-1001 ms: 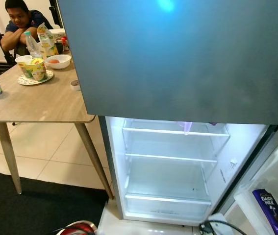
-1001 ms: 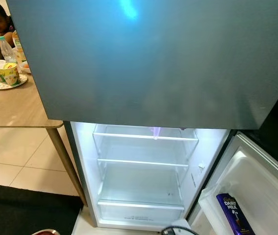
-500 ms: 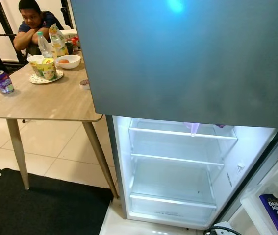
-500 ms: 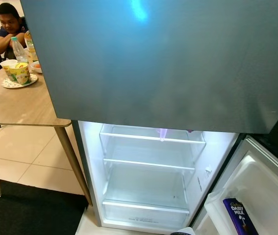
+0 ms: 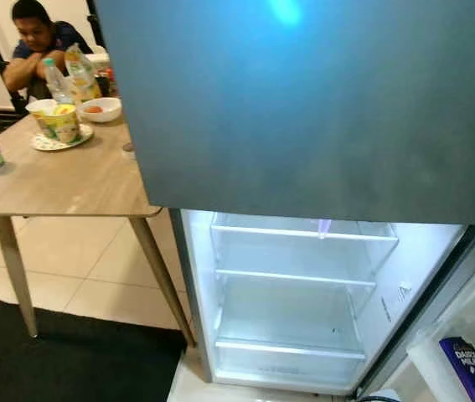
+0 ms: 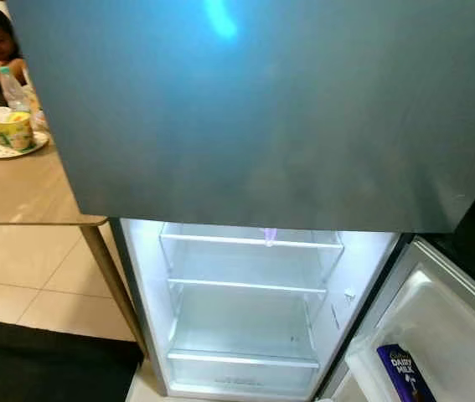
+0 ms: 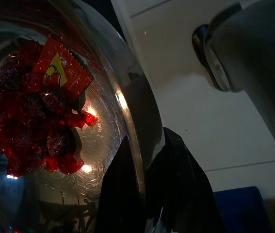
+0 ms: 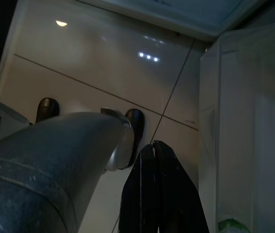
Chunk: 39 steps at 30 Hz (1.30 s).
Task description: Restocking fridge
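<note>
Gripping the rim of one metal bowl (image 7: 122,111), the left gripper (image 7: 144,194) has its two fingers clamped on either side of the bowl's edge; one heap of red wrapped pieces (image 7: 35,121) lies inside, beyond the fingertips. The right gripper (image 8: 152,194) hangs over the floor tiles (image 8: 79,68) with its two fingers pressed together, holding nothing. The fridge (image 5: 304,109) stands open ahead with two bare shelves (image 5: 291,276); one chocolate bar (image 5: 472,368) sits in its door.

Open fridge (image 5: 287,293) with lit, bare glass shelves, purple chocolate bar (image 5: 470,368) upright in door bin, steel bowl (image 7: 127,121) (red-wrapped items inside).
</note>
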Available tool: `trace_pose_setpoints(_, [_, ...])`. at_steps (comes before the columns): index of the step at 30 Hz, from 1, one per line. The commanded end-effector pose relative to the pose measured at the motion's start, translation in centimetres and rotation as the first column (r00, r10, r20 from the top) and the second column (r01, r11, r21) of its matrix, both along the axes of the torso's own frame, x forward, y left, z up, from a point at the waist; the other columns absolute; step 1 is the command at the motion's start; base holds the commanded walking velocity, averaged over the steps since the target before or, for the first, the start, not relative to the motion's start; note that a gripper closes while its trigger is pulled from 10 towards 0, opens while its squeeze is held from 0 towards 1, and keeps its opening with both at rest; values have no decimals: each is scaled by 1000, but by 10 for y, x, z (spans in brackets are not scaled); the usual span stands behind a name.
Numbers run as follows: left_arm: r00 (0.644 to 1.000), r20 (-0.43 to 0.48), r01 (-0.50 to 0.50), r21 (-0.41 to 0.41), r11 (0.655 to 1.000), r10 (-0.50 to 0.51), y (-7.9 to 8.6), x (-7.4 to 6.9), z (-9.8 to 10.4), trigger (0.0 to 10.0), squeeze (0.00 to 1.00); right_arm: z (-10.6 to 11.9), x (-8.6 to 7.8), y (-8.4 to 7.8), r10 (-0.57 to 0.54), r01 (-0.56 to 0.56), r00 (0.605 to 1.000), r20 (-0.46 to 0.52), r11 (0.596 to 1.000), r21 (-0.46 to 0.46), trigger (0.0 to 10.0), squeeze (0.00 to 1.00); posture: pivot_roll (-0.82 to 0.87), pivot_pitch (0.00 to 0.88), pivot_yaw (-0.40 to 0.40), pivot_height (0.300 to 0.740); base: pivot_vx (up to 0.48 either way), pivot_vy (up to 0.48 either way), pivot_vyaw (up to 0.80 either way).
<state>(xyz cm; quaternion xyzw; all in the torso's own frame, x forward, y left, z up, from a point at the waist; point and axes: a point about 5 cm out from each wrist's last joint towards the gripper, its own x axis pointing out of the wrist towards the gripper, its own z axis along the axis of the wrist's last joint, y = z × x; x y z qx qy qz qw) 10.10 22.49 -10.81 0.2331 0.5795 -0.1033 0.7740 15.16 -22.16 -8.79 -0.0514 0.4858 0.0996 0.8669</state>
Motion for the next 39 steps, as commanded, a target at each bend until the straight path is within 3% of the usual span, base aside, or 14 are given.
trace_pose_setpoints(1, [1000,-1,5,5,1000,-5,1,-1,0,10000,0,-1,-2,-1,-18,18,1000,-10,1000,2,10000,0,-81,19,14,740,274,0,0])
trace_pose_setpoints(17, [1000,7,15,-3,1000,-15,-3,1,0,10000,0,-1,-4,-2,-25,25,1000,-10,1000,6,10000,0,-84,21,14,740,255,0,0])
trace_pose_setpoints(28, [999,24,21,-34,999,-20,-8,5,0,10000,0,-1,-4,-1,-23,23,1000,-10,1000,11,10000,0,-82,20,14,740,0,0,0])
trace_pose_setpoints(39, [998,37,44,-46,998,-43,-11,10,1,10000,0,0,-1,-2,-23,23,1000,1,1000,19,10000,0,-80,15,10,740,0,-277,0])
